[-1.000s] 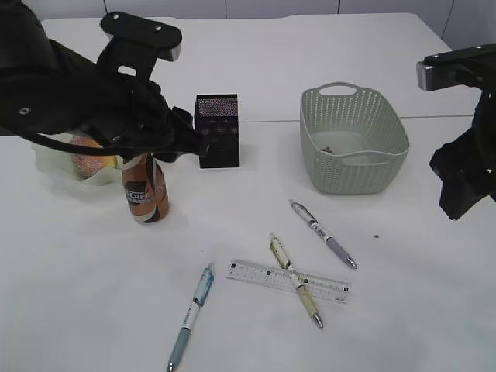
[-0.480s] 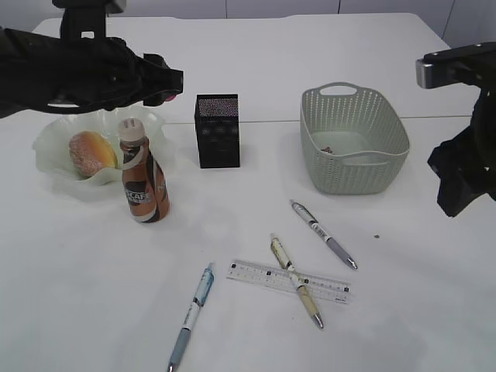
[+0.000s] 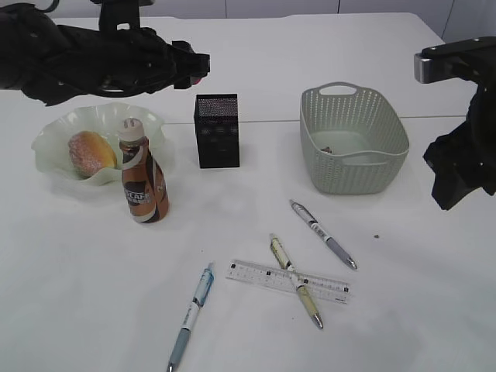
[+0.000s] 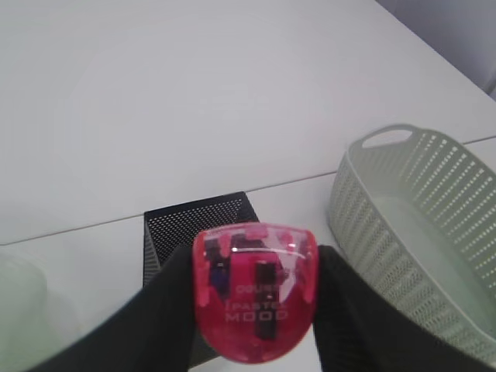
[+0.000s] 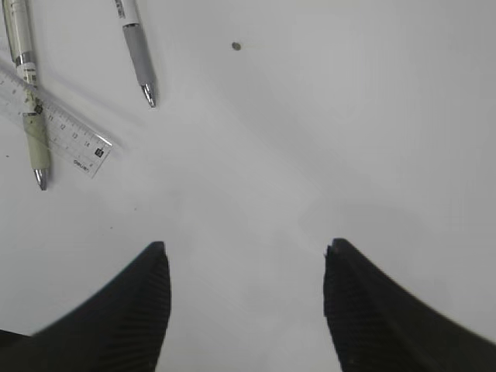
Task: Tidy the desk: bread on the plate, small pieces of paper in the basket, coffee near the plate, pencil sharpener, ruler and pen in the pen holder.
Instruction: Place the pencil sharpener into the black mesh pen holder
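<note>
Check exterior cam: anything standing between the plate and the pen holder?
Nothing directly between; bare desk separates plate and pen holder. The coffee stands nearer the camera, by the plate.

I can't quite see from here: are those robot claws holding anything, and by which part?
The left gripper pinches a red pencil sharpener by its two sides. The right gripper is open and empty.

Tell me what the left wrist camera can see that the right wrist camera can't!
Only the left wrist view shows the left tool shut on a red pencil sharpener, above the black pen holder, with the basket beside it. Only the right wrist view shows the open, empty right tool, the ruler and two pens. Both show the white desk.
</note>
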Robot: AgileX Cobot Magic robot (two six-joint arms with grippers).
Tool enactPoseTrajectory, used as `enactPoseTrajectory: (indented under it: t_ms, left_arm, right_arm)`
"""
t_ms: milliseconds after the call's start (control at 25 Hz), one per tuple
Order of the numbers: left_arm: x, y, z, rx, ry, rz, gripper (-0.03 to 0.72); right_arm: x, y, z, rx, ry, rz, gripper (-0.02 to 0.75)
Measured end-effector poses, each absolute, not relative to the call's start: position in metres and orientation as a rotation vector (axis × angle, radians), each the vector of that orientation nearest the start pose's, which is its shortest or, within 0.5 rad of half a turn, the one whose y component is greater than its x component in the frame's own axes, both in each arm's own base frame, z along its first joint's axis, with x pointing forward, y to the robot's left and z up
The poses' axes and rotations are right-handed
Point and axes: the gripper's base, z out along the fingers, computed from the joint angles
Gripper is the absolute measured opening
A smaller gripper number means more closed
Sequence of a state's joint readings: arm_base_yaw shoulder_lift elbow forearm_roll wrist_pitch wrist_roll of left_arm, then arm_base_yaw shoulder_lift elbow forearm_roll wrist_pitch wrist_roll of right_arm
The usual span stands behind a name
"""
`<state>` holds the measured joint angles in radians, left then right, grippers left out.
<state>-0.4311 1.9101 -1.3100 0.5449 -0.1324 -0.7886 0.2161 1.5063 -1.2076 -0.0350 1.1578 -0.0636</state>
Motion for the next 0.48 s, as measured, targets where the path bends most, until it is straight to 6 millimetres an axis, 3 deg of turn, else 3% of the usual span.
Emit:
enactPoseTrajectory:
  t_ms: [240,480]
  left_arm:
    - [0.420,-0.201,0.235,0.227,1.959,-0.524,0.319]
    - [0.433,-0.207,0.215,0.239,1.977,-0.520,0.319]
  right_arm:
    - [0.282,0.059,0.287,-0.425,2.907,-0.026,0.458]
    - [0.282,0.059,0.287,-0.425,2.907,-0.026,0.458]
